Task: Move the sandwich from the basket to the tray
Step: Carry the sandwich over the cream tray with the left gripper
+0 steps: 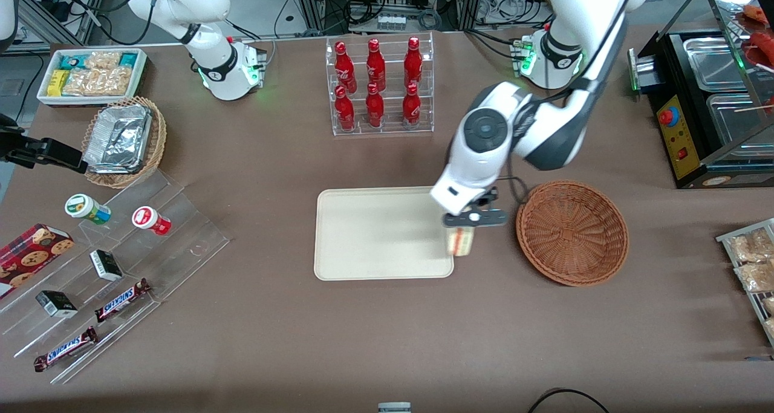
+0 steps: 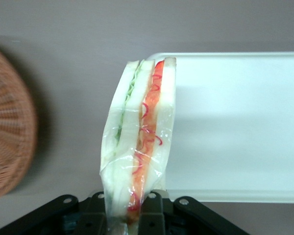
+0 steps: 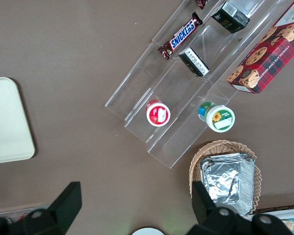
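Note:
My left gripper (image 1: 462, 239) is shut on the sandwich (image 1: 461, 242), a plastic-wrapped white wedge with red and green filling, and holds it above the tray's edge nearest the basket. In the left wrist view the sandwich (image 2: 139, 142) stands out from between the black fingers (image 2: 157, 210), with the gripper (image 2: 131, 215) clamped on its lower end. The cream tray (image 1: 375, 234) lies flat with nothing on it; its rim (image 2: 225, 56) shows beside the sandwich. The reddish-brown wicker basket (image 1: 572, 231) sits empty beside the tray, toward the working arm's end, and its weave (image 2: 7, 132) shows in the wrist view.
A clear rack of red bottles (image 1: 378, 86) stands farther from the front camera than the tray. A tan basket of foil packs (image 1: 124, 141), a white snack bin (image 1: 91, 74) and acrylic steps with snacks (image 1: 109, 280) lie toward the parked arm's end. A black food warmer (image 1: 707, 104) stands at the working arm's end.

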Available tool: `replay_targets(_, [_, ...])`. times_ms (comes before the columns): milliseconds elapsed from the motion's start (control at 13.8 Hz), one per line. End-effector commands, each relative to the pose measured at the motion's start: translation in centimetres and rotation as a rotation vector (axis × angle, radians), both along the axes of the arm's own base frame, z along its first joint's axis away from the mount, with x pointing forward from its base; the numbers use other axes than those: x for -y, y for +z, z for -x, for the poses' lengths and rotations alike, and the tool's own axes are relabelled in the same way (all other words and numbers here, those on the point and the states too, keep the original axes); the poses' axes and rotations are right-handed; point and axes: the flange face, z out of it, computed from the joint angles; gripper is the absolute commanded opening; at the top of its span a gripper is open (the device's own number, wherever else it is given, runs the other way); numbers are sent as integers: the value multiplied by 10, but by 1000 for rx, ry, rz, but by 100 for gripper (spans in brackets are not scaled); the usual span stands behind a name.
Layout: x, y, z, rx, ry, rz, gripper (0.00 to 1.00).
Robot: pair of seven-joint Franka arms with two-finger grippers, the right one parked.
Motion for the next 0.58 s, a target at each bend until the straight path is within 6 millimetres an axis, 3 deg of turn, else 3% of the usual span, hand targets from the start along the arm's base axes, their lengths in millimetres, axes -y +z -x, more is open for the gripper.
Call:
replay_targets(0, [33, -16, -10, -20, -41, 48, 0])
replay_targets(218, [84, -41, 4, -6, -56, 27, 0])
replay_targets(363, [95, -70, -2, 26, -9, -23, 0])
replay_targets(508, [108, -84, -3, 41, 3, -36, 0])
